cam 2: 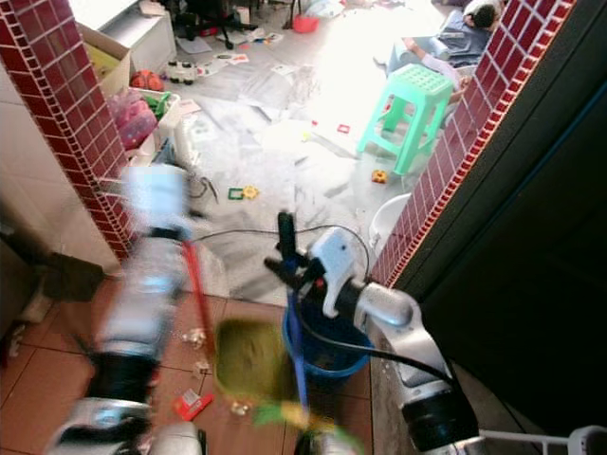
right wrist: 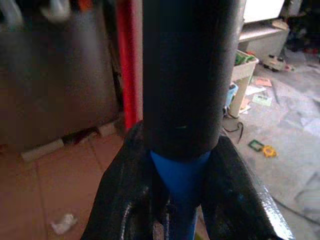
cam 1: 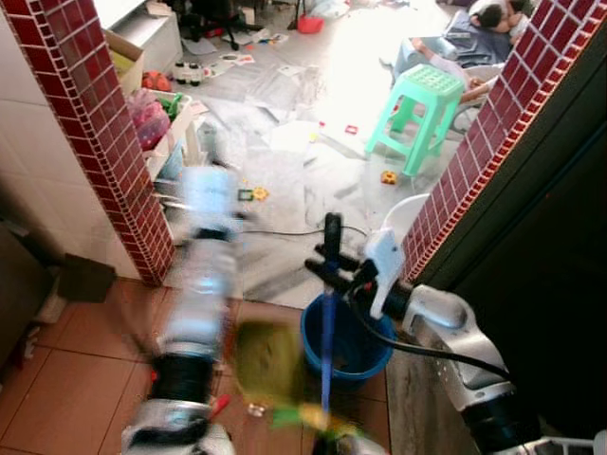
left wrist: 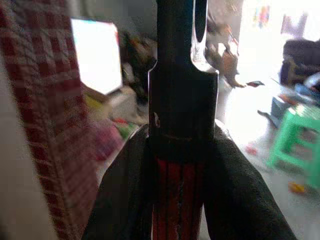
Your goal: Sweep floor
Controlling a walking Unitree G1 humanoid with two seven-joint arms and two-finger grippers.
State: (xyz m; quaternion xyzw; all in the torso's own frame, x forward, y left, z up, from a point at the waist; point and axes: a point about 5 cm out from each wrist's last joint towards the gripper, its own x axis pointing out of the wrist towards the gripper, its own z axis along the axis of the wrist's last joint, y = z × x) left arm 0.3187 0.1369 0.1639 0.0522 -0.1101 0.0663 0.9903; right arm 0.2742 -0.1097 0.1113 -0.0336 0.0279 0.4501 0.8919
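Note:
My left gripper (left wrist: 182, 170) is shut on a red dustpan handle (cam 2: 196, 289) just below its black grip (left wrist: 182, 75). The left arm (cam 1: 199, 284) is blurred with motion over the brown tile floor. My right gripper (cam 1: 334, 270) is shut on a blue handle (cam 1: 326, 351) below its black grip (right wrist: 182, 75); this handle stands upright in front of me. A green part (cam 2: 248, 360) hangs low between the two handles; I cannot tell which handle it belongs to. White scraps (cam 2: 194, 336) and a red piece (cam 2: 190, 406) lie on the tiles.
A blue bucket (cam 1: 360, 355) stands behind the blue handle. Red-tiled pillars (cam 1: 104, 142) flank the doorway, with a dark wall (cam 1: 550, 237) on the right. Beyond lie scattered papers, toys, a cable (cam 1: 285, 232), a green stool (cam 1: 427, 100) and a person (cam 1: 474, 38) on the floor.

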